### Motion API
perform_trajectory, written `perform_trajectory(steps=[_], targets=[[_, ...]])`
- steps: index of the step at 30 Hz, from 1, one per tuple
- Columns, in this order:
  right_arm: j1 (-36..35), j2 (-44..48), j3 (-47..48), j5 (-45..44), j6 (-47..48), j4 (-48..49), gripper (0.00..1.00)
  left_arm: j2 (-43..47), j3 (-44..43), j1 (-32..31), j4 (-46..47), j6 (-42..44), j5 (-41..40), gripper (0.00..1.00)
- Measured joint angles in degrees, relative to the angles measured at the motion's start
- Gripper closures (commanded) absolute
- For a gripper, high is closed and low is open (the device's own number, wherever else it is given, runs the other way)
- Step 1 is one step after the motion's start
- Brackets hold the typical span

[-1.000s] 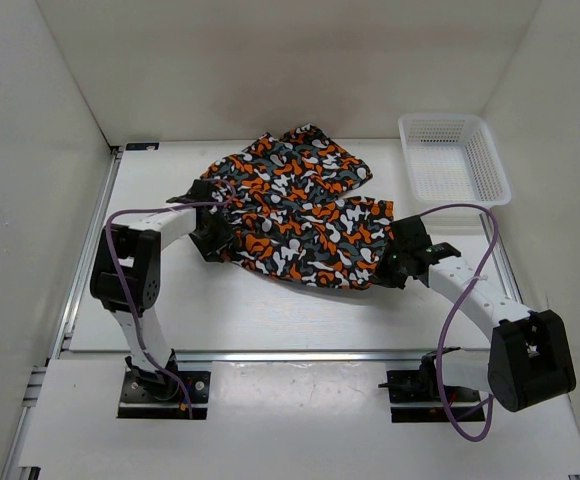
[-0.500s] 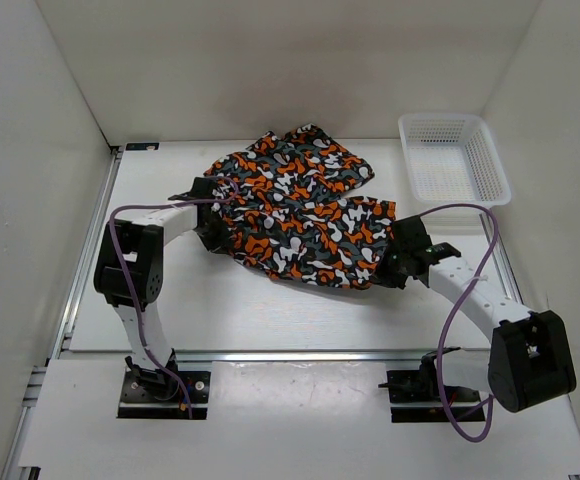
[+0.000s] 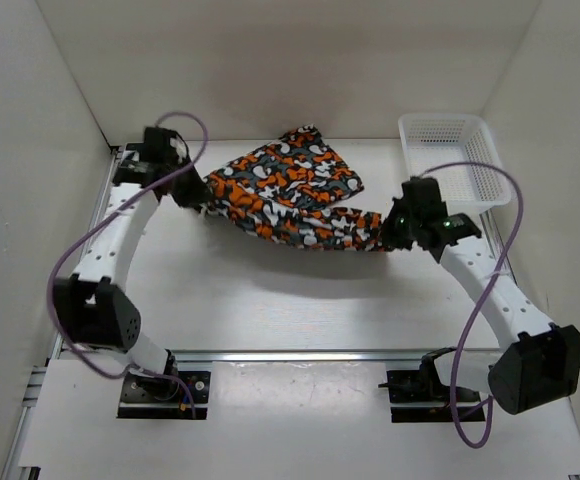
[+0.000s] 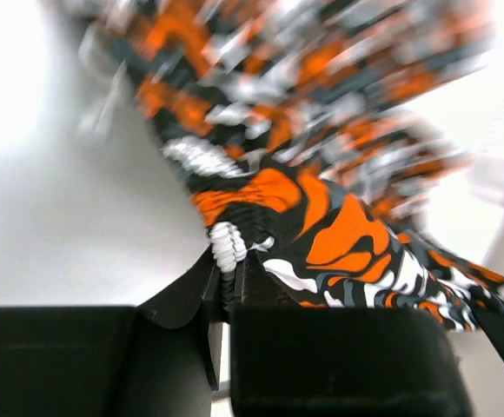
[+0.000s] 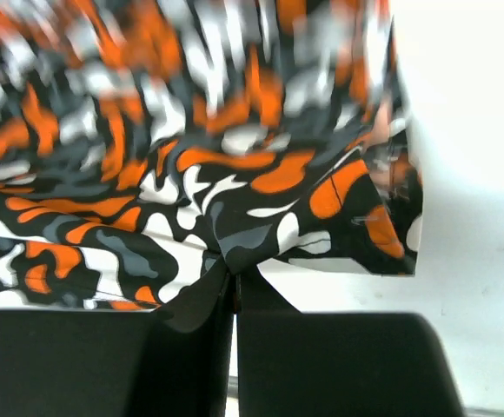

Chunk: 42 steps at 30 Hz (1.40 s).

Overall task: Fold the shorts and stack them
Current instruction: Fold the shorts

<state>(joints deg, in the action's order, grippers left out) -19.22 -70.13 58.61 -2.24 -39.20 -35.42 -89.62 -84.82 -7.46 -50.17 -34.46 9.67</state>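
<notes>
On the left side, the left pincer point(image 3: 198, 192) is clamped tight on a bunched bit of elastic edge, probably the waistband, going by the gathered fabric in the wrist view. The shorts point(image 3: 290, 195) hang slung between both arms, lifted off the counter point(image 3: 270, 300) around the back middle, with a shadow underneath. I can't tell if the far edge touches down. The right pincer point(image 3: 388, 232) is pinched shut on the opposite corner, where a hem folds over. My guess is two corners are held so the cloth stretches out and can be laid flat or flipped over itself for a fold. The white mesh basket point(image 3: 453, 158) sits just beyond the right arm, apart from the fabric.
</notes>
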Motion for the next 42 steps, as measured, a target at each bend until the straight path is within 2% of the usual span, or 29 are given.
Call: perform_trajectory(steps=[5,8,16,23,28,32,35,38,42], targets=[[-0.1,1.6,19.4,-2.4,4.7,-4.9,1.0,7.9,-19.3,0.7,-6.9,1.5,1.0,0.9],[-0.4,3.9,29.7,-3.9,7.1,-7.0,1.0,13.6,-27.2,0.8,-9.3,1.4,3.1,0.9],[-0.8,13.0,51.4,-4.3,10.3,-13.7,1.0,24.4,-39.7,0.2,-14.5,-0.9,11.7,0.9],[-0.8,14.3,66.5,-4.2,11.5,-19.2,1.0,25.4,-48.3,0.2,-17.8,-2.9,18.1,0.9],[-0.7,11.0,71.4,-5.6,12.9,-21.7,1.0,26.6,-46.0,0.2,-17.8,-3.9,19.9,0.9],[-0.7,5.2,72.2,-8.7,15.4,-21.4,1.0,27.6,-36.5,0.2,-15.1,-3.9,19.4,0.9],[-0.7,-0.1,69.4,-11.8,17.4,-19.3,1.0,26.1,-28.1,0.3,-12.3,-3.0,17.9,0.9],[-0.3,-6.7,64.7,-14.9,19.8,-15.5,1.0,20.7,-22.1,1.5,-9.8,-1.3,16.6,0.9],[0.4,-16.8,56.9,-17.4,22.0,-9.9,1.0,7.5,-18.1,3.7,-5.5,1.2,15.0,0.9]])
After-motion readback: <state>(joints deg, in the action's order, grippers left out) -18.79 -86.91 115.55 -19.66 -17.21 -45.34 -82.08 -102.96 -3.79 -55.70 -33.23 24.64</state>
